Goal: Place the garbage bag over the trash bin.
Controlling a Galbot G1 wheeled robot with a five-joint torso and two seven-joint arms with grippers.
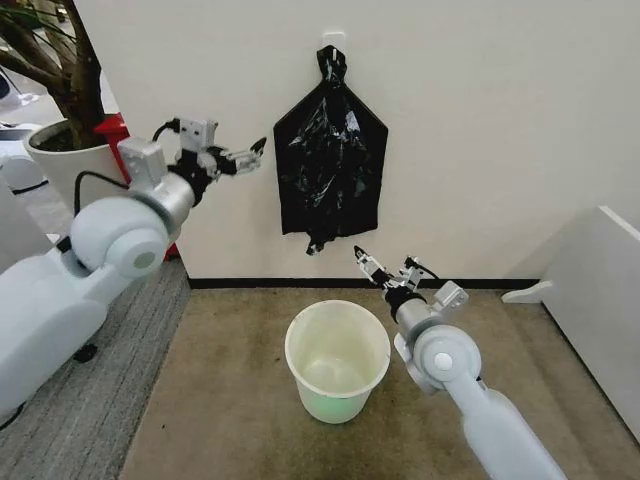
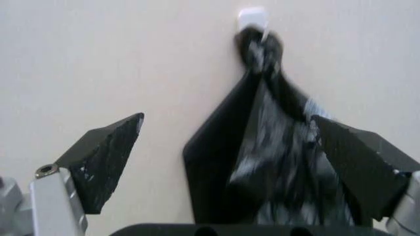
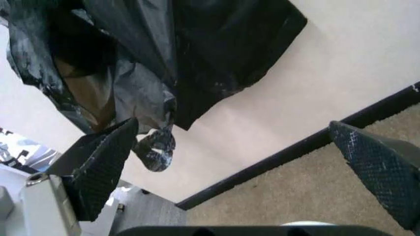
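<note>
The bag (image 1: 330, 160) hangs on the wall above the bin (image 1: 337, 360); left gripper (image 1: 243, 157) beside it, right gripper (image 1: 385, 266) below, both open. Grasping loose film, not the knot, looks wisest.

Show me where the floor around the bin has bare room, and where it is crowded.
Bare carpet lies left of the trash bin, up to the grey mat, and behind it to the black baseboard. The bin's right side is crowded: the right tool, open, hovers there below the garbage bag on the wall. The left tool, open, is raised left of the bag.
</note>
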